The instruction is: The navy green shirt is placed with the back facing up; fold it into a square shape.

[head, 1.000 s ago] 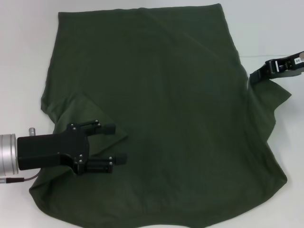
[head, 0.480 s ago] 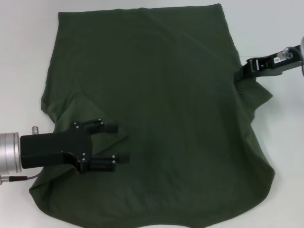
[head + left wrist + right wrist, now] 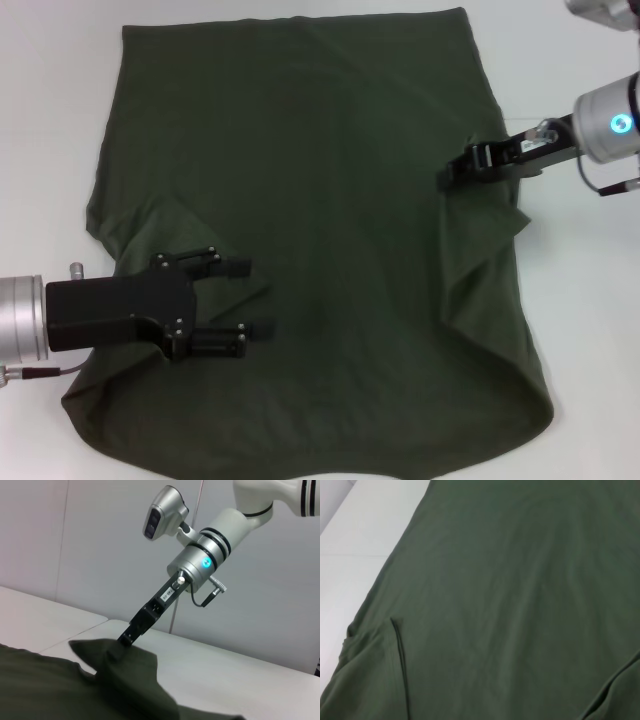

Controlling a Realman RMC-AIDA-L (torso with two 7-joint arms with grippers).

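Soft olive navy green shirt [image 3: 330, 200], right claw [image 3: 452, 172] pinching its lifted sleeve, left claw [image 3: 248, 297] wide.

I work in a plain test room or lab. A white table [image 3: 560, 300], mostly covered by the shirt, lies under my claws. Behind my right arm [image 3: 220, 535] stand blank pale wall panels [image 3: 75, 540].

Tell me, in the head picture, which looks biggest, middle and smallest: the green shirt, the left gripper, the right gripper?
1. the navy green shirt
2. the left gripper, nearer the camera, so maybe not truly bigger
3. the right gripper
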